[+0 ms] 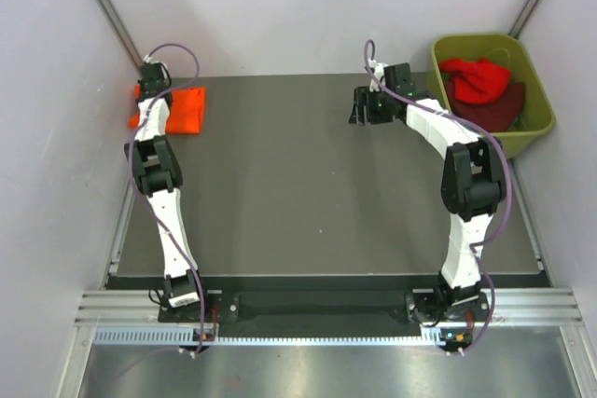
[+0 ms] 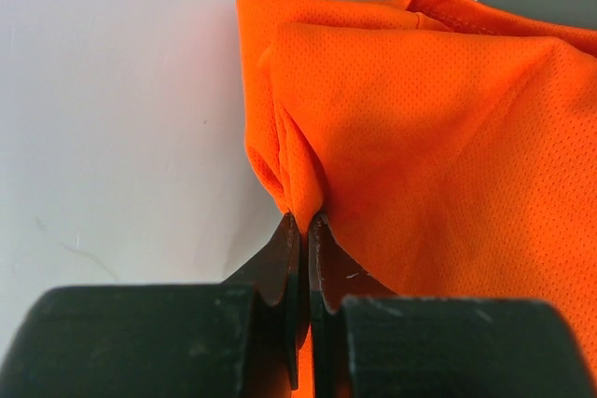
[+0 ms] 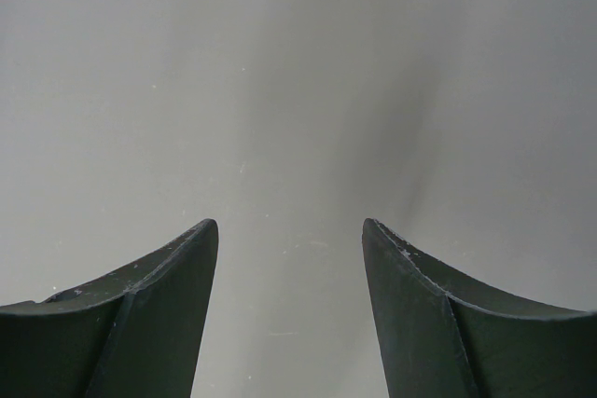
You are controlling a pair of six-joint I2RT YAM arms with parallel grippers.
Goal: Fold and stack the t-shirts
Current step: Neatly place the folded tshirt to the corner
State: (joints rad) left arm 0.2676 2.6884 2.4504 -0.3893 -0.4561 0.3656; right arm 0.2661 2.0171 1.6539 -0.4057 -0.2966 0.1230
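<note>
A folded bright orange t-shirt (image 1: 183,109) lies at the table's far left corner, against the left wall. My left gripper (image 1: 147,90) is at its left edge, shut on a pinch of the orange cloth (image 2: 392,128); the gripper (image 2: 305,221) has its jaws closed with fabric between the tips. My right gripper (image 1: 366,111) is open and empty over bare table at the far middle-right; in the right wrist view the gripper (image 3: 289,230) shows only grey table between its fingers. A red t-shirt (image 1: 478,78) and a dark maroon t-shirt (image 1: 499,109) lie in the tub.
An olive-green plastic tub (image 1: 541,100) stands at the far right corner, beside the right wall. White walls close in the left, back and right. The dark table (image 1: 308,202) stretches between the arms.
</note>
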